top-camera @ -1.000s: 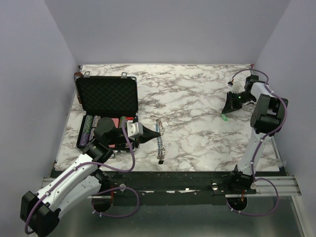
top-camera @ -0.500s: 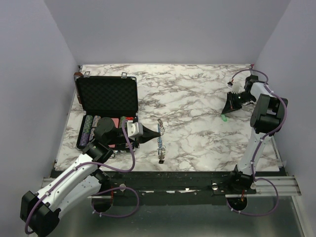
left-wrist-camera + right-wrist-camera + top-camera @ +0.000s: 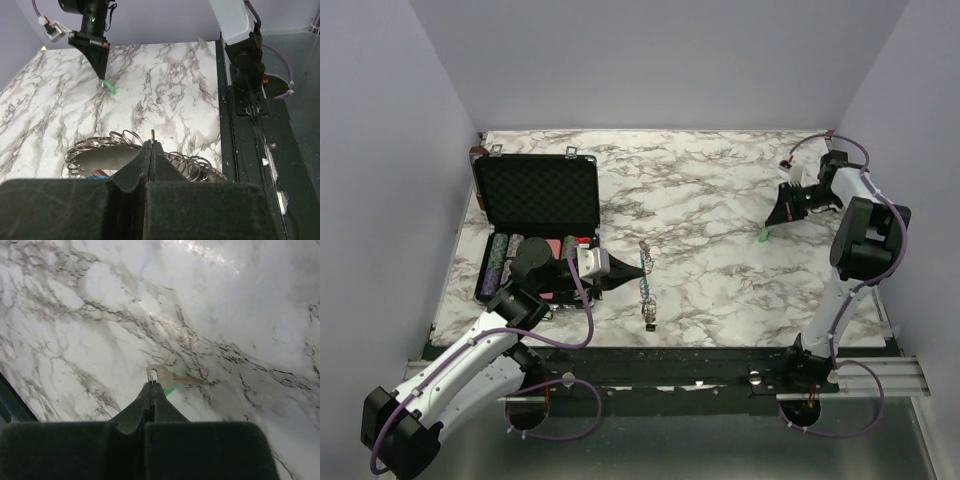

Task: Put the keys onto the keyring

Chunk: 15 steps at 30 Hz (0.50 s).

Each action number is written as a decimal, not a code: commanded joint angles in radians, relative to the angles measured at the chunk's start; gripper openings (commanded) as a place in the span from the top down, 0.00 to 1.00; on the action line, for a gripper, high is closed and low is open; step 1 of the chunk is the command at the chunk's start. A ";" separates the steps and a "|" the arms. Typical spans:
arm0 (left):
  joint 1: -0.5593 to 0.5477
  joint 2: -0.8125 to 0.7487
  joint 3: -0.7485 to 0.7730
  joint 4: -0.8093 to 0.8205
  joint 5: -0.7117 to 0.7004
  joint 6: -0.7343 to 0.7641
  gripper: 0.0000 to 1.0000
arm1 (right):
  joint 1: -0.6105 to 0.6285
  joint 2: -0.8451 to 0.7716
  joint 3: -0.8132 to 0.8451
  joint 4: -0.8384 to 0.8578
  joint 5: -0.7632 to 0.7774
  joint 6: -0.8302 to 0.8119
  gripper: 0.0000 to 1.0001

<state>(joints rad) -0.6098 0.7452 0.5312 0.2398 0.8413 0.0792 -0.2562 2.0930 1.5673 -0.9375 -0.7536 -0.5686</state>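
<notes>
**A:** Position of the keyring (image 3: 645, 284)?

**B:** It was held up well above the counter (image 3: 720, 200) close to the near edge, left of the middle, just beside the open black foam-lined case (image 3: 535, 195). It looked like a string of linked wire rings running from far to near. Poker chips (image 3: 503, 262) sat in the case's tray.

**A:** Left end effector (image 3: 151, 146)?

**B:** It was at the keyring. Its jaws were pressed together, and a thin metal loop poked up from the tips. I took it to be pinching one ring of the keyring.

**A:** And the right?

**B:** The right end effector (image 3: 152, 386) was well apart from it, near the right edge toward the far right corner. It was clamped tight on the green-headed key (image 3: 170, 389), and the key's metal eye showed just past the tips. I could not tell whether the key was clear of the counter.

**A:** Step in hand?

**B:** My judgement: the first key was picked up and the ring was secured, but no threading had begun.

**A:** Next move?

**B:** The key would need carrying across toward the near left. The left would have to hold the ring steady and present an opening. The key's eye was small and the wire thin, so alignment would have to be close. A slipped grip on either side would undo it.

**A:** Other keys?

**B:** None that I could make out for certain.
</notes>
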 commanded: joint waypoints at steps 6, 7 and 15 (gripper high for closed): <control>0.004 -0.018 0.029 0.038 -0.004 0.002 1.00 | 0.046 -0.266 -0.101 -0.096 -0.234 -0.264 1.00; 0.004 -0.018 0.029 0.039 -0.002 0.001 1.00 | 0.055 -0.296 -0.114 -0.104 -0.263 -0.292 1.00; 0.004 -0.032 0.024 0.047 -0.010 -0.007 1.00 | 0.195 -0.508 -0.211 -0.124 -0.392 -0.475 1.00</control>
<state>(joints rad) -0.6098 0.7383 0.5312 0.2401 0.8413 0.0780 -0.1253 1.6836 1.3972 -1.0374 -1.0321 -0.9230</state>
